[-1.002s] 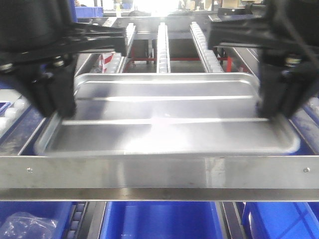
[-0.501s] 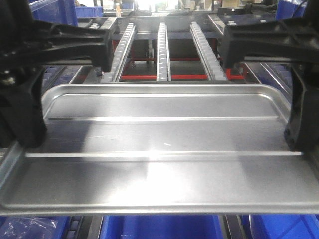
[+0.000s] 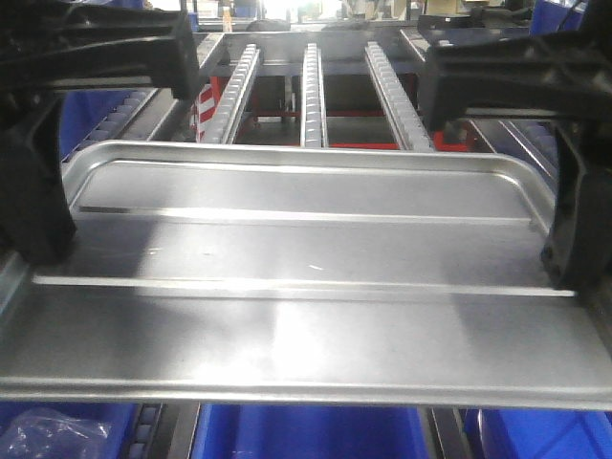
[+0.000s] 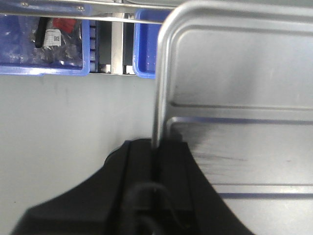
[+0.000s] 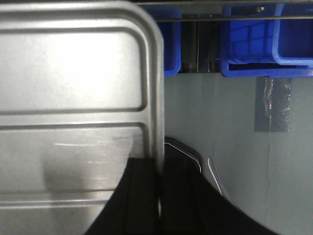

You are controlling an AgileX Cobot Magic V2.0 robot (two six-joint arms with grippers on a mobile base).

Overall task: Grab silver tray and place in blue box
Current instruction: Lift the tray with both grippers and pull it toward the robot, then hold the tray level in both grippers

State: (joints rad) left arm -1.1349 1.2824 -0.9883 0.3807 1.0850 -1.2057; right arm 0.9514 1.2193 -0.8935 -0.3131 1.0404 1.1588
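The silver tray [image 3: 306, 249] hangs level in the air and fills most of the front view. My left gripper [image 3: 36, 206] is shut on its left rim, and my right gripper [image 3: 574, 229] is shut on its right rim. The left wrist view shows the tray [image 4: 234, 73] with its rim pinched between the black fingers of the left gripper [image 4: 156, 149]. In the right wrist view the right gripper [image 5: 159, 166] clamps the rim of the tray [image 5: 73, 73] the same way. Under the tray's near edge lies the blue box [image 3: 306, 435], mostly hidden.
Three roller rails [image 3: 314, 86] run back behind the tray. A blue bin with plastic bags [image 3: 48, 430] sits lower left and another blue bin [image 3: 545, 435] lower right. Stacked blue bins [image 5: 264, 44] and a steel rail bar [image 4: 98, 6] show below.
The tray has moved toward the camera with both grippers holding it. It now covers the steel rail bar that was in front of it.
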